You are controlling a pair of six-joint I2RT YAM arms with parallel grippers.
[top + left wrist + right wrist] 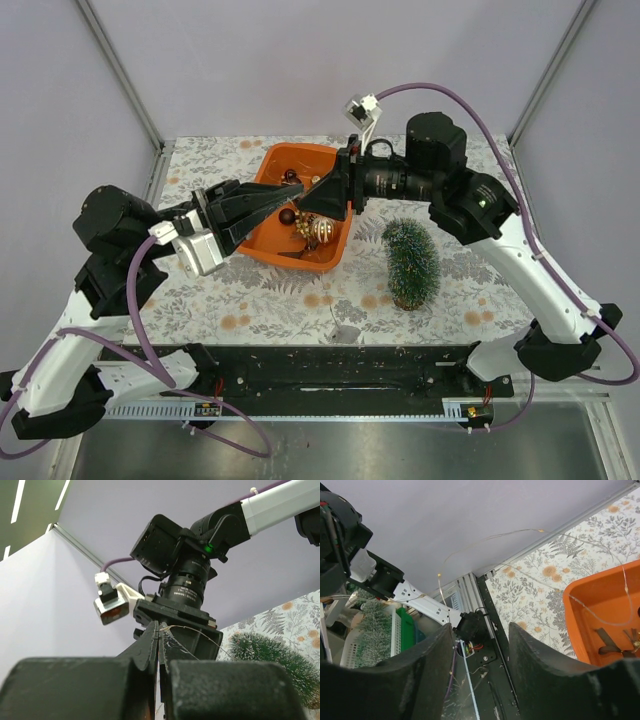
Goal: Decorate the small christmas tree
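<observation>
Left pincer [158, 630] clamped on thin wire [539, 530] above tub [268, 165]; right pincer [480, 628] wide, empty. Tree [411, 262] upright on counter [250, 300], right of tub. Risk: slack wire may slip the pinch, snag an arm, or topple tree when pulled.

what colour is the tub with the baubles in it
The tub is orange, clearest in the top external view.

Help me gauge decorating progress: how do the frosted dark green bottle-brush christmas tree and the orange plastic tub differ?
The dark green christmas tree is a tall upright cone; the orange tub is low, rectangular and open. The tree shows no ornaments; the tub holds baubles. Both sit on the floral table cover.
</observation>
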